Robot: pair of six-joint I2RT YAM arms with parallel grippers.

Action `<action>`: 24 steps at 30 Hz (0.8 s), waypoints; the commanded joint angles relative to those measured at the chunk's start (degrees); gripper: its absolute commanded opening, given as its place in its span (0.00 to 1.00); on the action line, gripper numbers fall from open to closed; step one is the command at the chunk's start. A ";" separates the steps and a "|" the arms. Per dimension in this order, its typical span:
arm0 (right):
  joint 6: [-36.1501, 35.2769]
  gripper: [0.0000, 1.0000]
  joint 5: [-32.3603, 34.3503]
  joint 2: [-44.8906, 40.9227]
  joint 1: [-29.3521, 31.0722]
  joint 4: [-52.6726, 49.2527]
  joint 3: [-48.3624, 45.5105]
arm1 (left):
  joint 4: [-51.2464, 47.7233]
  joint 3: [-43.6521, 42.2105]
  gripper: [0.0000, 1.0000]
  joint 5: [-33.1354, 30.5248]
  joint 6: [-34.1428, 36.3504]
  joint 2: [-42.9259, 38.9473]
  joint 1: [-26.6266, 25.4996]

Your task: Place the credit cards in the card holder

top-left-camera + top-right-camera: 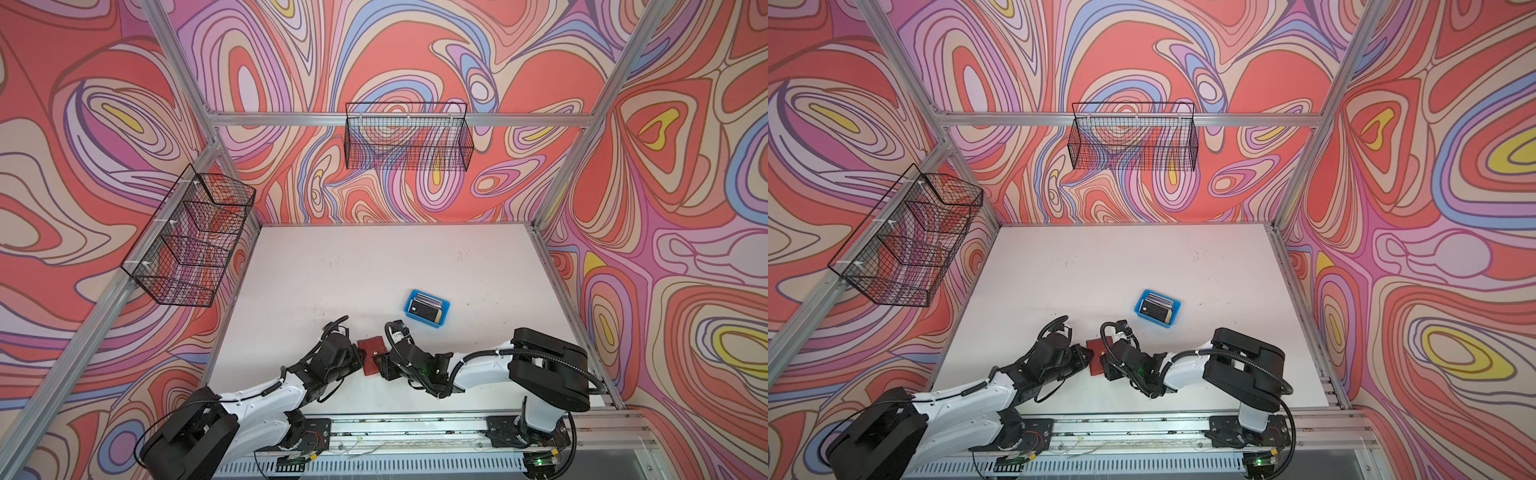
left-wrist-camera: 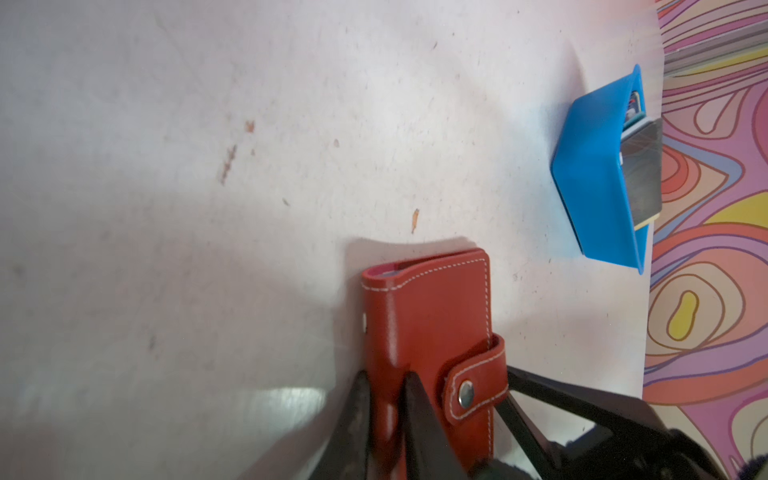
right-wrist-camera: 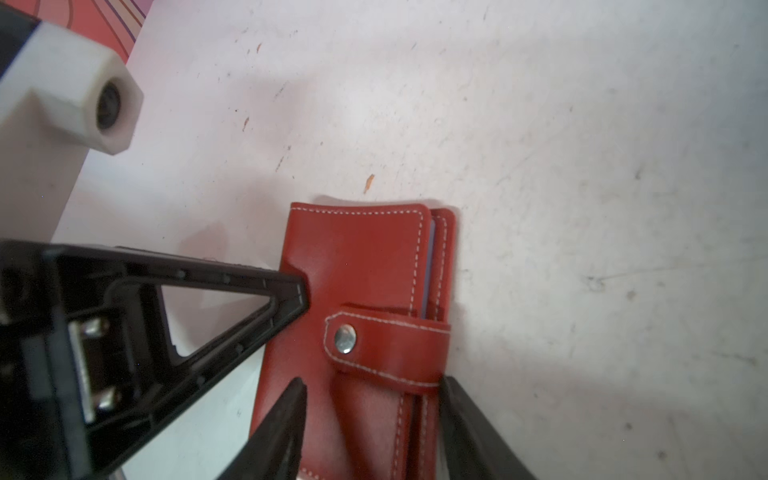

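A: Card holder (image 1: 371, 356): six o'clock on the table (image 1: 374, 270) in a top view; cards (image 1: 428, 306) at its two o'clock.
B: Left wrist: left gripper (image 2: 384, 401) pinches its spine.
A: Right wrist: right gripper (image 3: 372, 401) straddles it, grip unclear; popping the fastened snap (image 3: 345, 338) might yank it free.

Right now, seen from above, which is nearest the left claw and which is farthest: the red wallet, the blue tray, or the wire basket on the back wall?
Measured from the left gripper in a top view:
1. Card holder: pinched at its tip, touching.
2. Blue tray: farther back on the table, to the right.
3. Wire basket: up on the back wall, farthest.
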 commanded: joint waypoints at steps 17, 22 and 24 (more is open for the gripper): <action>7.99 0.00 0.60 -3.08 1.02 6.95 -4.86 | -2.97 -0.10 0.24 1.19 1.22 -4.06 -2.15; 9.83 0.00 2.95 -6.42 1.02 9.00 -7.81 | -6.83 -1.88 0.39 -1.59 0.72 -11.62 -2.15; 11.45 0.00 4.02 -7.41 0.99 11.98 -10.27 | -7.58 -3.97 0.44 -3.23 -0.21 -15.72 -2.15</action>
